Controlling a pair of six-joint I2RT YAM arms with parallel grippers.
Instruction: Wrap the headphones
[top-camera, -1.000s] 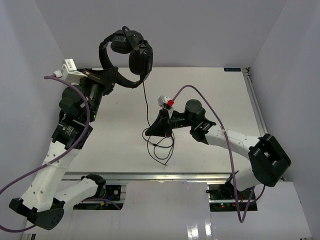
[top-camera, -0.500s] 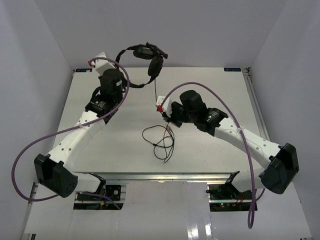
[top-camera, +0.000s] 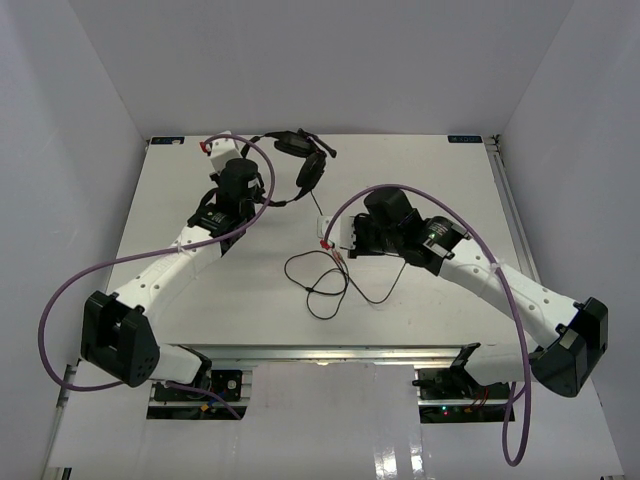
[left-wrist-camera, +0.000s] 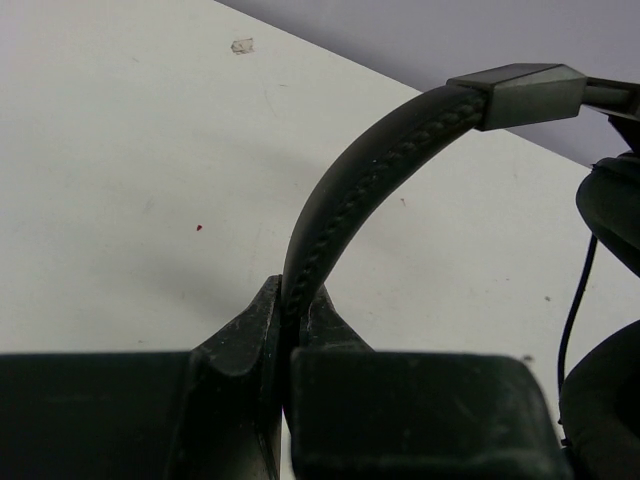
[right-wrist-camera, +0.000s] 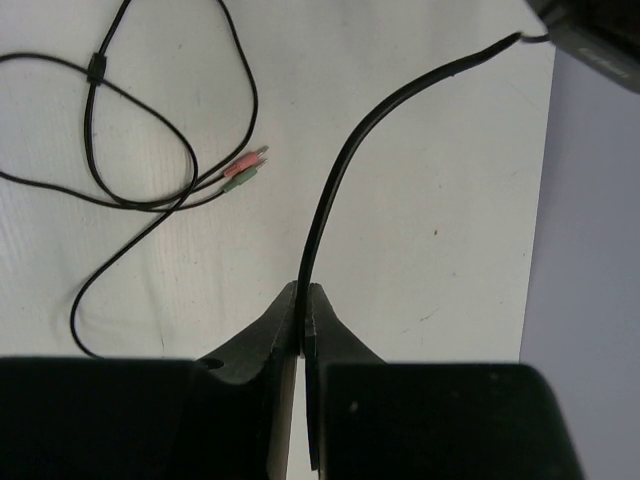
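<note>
Far side of the table (top-camera: 430, 180), a little left of its middle: grips the headphones (top-camera: 310, 168) with the left claw (left-wrist-camera: 290, 300), fingers pressed together on the thin stitched headband (left-wrist-camera: 380, 160), nothing but the band between them. Arches up out of that pinch and over to the right in the left wrist view, clear of the table surface, ending at a squared slider block and the dark earcups (left-wrist-camera: 610, 210) at the frame's right edge. Seen from above, runs lengthwise roughly along the table's far edge, band end toward the left arm, earcups toward the table's middle. Cannot tell whether the earcups touch the table.

Down from the earcups toward the table's centre: the thin black cord (right-wrist-camera: 345, 150). Pinches it there with the right claw (right-wrist-camera: 302, 292), fingers closed tight on the cord, no gap showing. Curves up and to the right from that pinch in the right wrist view. Beyond the pinch, lies in loose loops flat on the middle of the table, spreading toward the near edge. Ends in two small plugs (right-wrist-camera: 245, 170), one pink, one green, side by side, tips pointing right and slightly up in the right wrist view, apart from the claw.
</note>
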